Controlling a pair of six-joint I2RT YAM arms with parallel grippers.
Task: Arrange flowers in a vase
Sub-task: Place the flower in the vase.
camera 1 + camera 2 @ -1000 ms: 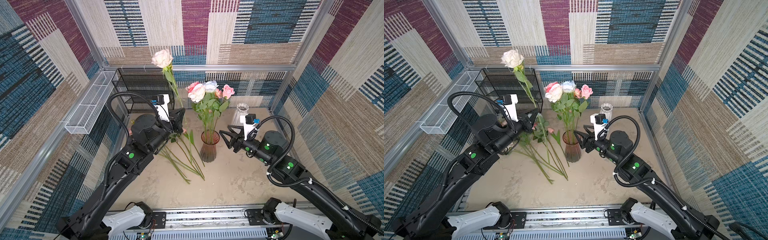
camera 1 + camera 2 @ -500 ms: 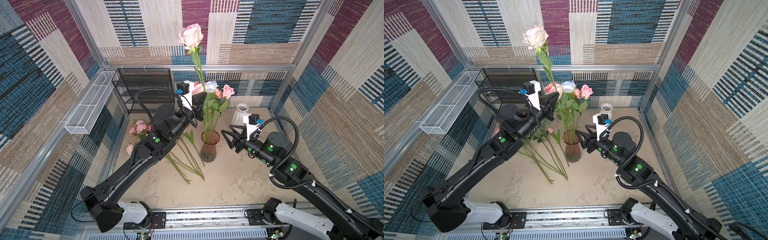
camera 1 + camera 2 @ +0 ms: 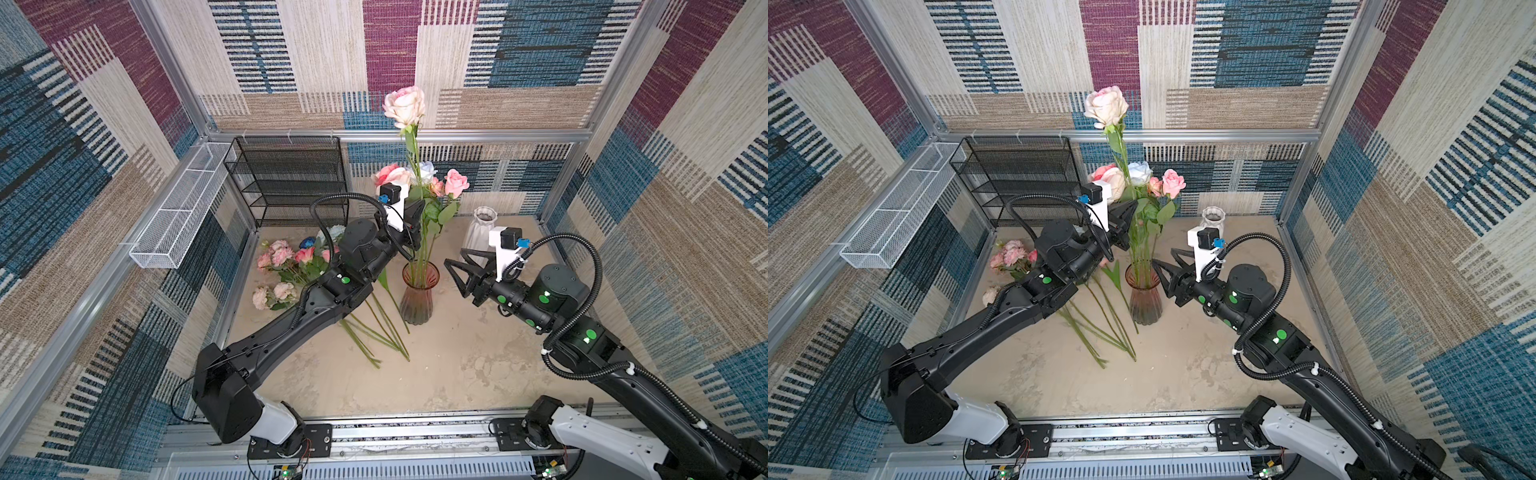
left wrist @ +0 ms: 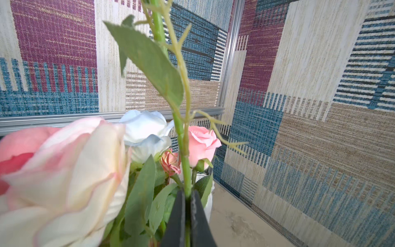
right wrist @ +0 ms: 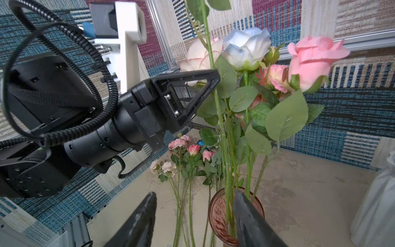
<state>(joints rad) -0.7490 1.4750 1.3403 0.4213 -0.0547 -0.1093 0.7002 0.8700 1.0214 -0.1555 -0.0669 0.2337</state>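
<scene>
Pink glass vase (image 3: pixel 419 299): upright at mid-floor in both top views. It holds a cream-pink rose (image 3: pixel 388 176), a pale blue rose (image 3: pixel 426 168), a peach bud (image 3: pixel 436 186) and a pink rose (image 3: pixel 456 183), with their stems gathered in its mouth.
Tall rose (image 3: pixel 404 106): its cream-pink bloom is well above the others, at 12 o'clock from the vase. In the right wrist view its stem runs down into the vase mouth.
Left gripper (image 3: pixel 419 208): pinched on the tall rose's stem, above the vase rim and among the leaves.
Right gripper (image 3: pixel 454 259): near the vase at 3 o'clock, jaws parted, holding nothing.
White vase (image 3: pixel 482 226): at 2 o'clock from the pink one, apart from it.
Loose flowers (image 3: pixel 286 255): lying on the floor (image 3: pixel 457 374) at 9 to 10 o'clock, with bare stems fanning toward 6 o'clock.
Black mesh rack (image 3: pixel 291 178): at 11 o'clock.
White wire basket (image 3: pixel 178 212): farther out at 10 o'clock.
Change: a second ago the left gripper held the tall rose at 10 o'clock, over the loose flowers. Half a second ago the bloom was at its highest. Now it is lower and the stem stands in the vase. The right gripper has barely shifted.
</scene>
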